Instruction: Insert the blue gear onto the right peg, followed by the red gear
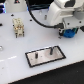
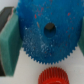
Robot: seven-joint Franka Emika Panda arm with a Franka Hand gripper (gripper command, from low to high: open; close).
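The blue gear fills the wrist view, flat, with its centre hole showing. My gripper straddles it, and the teal pads press its toothed rim on both sides. The red gear lies just beside the blue one, apart from the pads. In the exterior view the gripper is low over the white table at the exterior view's right, with the blue gear between its fingers. The dark-edged silvery base plate lies nearer the front. The right peg and its twin stand upright on it.
A beige blocky fixture stands at the exterior view's left. A black cable loops from the arm over the back of the table. The table's front edge runs just past the base plate.
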